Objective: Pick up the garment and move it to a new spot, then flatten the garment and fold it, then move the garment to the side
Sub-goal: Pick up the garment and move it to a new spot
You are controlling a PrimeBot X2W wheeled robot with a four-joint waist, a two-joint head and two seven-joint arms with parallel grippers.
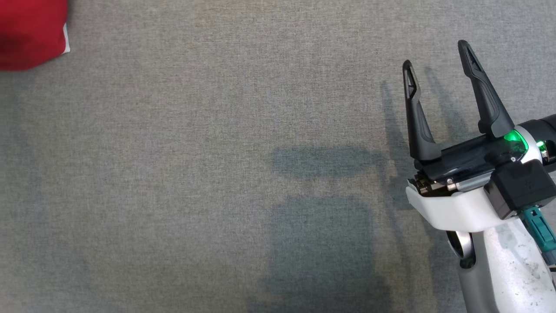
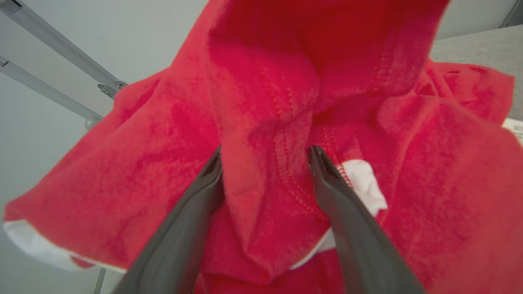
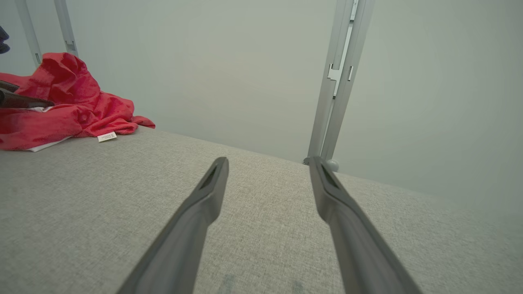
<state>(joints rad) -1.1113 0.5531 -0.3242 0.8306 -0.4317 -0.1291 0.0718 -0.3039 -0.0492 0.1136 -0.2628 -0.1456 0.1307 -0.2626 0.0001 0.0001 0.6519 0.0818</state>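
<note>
The red garment lies bunched at the table's far left corner in the head view. In the left wrist view the garment is right up against the camera, and my left gripper stands open with a stitched fold of the red cloth between its two fingers. White lining shows beside the right finger. My right gripper is open at the right of the table, holding nothing, well away from the cloth. From the right wrist the garment sits crumpled at the far left, beyond my right gripper.
The grey fabric-covered table spreads wide between the garment and the right arm. A white label pokes out at the garment's edge. Metal frame posts and a pale wall stand behind the table's far edge.
</note>
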